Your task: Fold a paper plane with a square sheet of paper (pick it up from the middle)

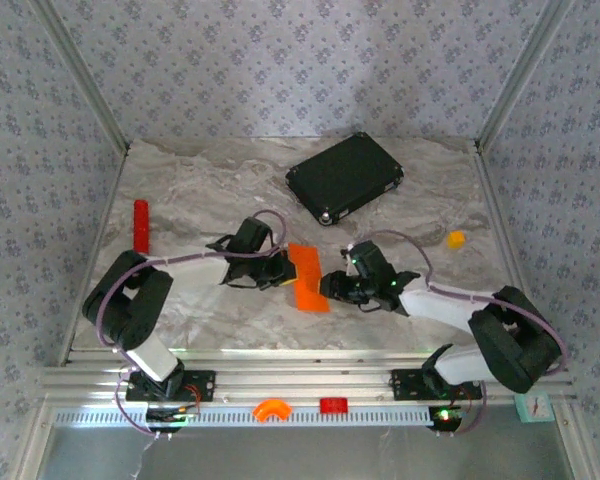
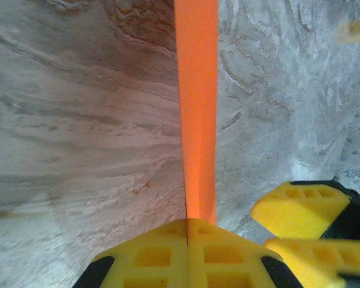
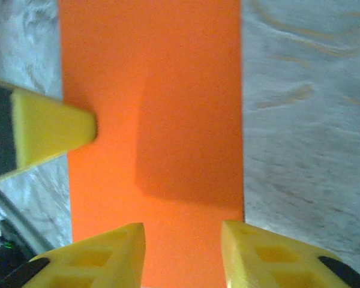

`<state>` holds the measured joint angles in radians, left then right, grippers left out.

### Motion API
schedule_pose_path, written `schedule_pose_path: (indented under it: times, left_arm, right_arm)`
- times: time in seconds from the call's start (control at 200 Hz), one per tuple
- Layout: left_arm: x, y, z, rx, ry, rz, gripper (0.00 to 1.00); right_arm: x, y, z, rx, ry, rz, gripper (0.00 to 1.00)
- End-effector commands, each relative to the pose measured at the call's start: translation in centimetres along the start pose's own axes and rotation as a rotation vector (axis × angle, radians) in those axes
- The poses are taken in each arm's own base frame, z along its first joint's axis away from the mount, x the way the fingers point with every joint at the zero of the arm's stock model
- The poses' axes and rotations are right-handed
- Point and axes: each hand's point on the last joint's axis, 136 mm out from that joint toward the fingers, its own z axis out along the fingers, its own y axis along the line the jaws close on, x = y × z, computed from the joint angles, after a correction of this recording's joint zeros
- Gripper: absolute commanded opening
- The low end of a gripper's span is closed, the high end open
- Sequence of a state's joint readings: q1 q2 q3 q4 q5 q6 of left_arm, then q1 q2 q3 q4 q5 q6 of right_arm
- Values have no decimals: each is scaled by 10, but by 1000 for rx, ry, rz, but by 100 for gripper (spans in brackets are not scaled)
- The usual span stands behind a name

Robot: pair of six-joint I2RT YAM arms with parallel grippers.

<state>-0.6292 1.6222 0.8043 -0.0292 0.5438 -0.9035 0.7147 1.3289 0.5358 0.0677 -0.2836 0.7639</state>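
1. The orange sheet [image 1: 308, 278] lies mid-table [image 1: 210, 310] between the arms, apparently folded into a strip. It's thin, light and floppy and dents easily, so I'd grab it mid-length by the edge.
2. The left gripper [image 2: 187, 225] is pinched tight on the sheet's edge. The right gripper [image 3: 183, 240] is spread over it.
3. The left wrist view catches it as a thin band, while the right wrist view gets the broad flat face.

Item: square sheet of paper [image 1: 307, 277]. Bright orange, thin, folded to a narrow oblong. Lies lengthwise near the black case [image 1: 345, 178], on its near side, one short end toward it.
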Motion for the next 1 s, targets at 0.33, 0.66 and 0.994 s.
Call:
schedule_pose_path:
  times: [0.33,0.66,0.994]
  left_arm:
    - [7,-11,-25,34,44,60,0]
    - [3,-7,-20,30,34,40,0]
    - [3,-7,-20,36,29,28,0]
  right_arm:
    - [-8,33,-14,256,-275,-677,48]
    - [9,57,-17,241,-294,-934,52]
    - [38,73,18,313,-227,-1148,58]
